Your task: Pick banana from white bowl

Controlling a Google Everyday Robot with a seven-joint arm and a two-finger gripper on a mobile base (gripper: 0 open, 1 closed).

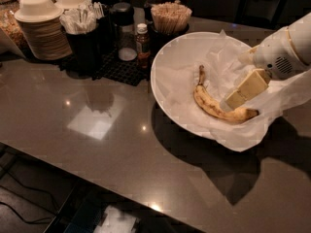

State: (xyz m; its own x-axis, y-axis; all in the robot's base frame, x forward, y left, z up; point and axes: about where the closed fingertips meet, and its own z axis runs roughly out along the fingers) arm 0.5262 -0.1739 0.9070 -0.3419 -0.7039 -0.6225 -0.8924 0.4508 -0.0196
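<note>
The banana (pixel 214 106), yellow with brown speckles, lies curved in the white bowl (pixel 163 57), stem pointing to the back. The bowl is wide and shallow, lined with crinkled white paper, and stands on the dark counter at the right. My gripper (pixel 228 103) reaches in from the right on a white arm. Its cream tip is right at the banana's right half, at or just above it. The banana's far right end shows past the tip.
At the back left stand stacks of small off-white disposable bowls (pixel 41 25), a black holder with packets (pixel 82 21), a small brown bottle (pixel 142 45) and a cup of wooden stirrers (pixel 170 16). The counter's (pixel 97 140) front edge runs diagonally across the lower left.
</note>
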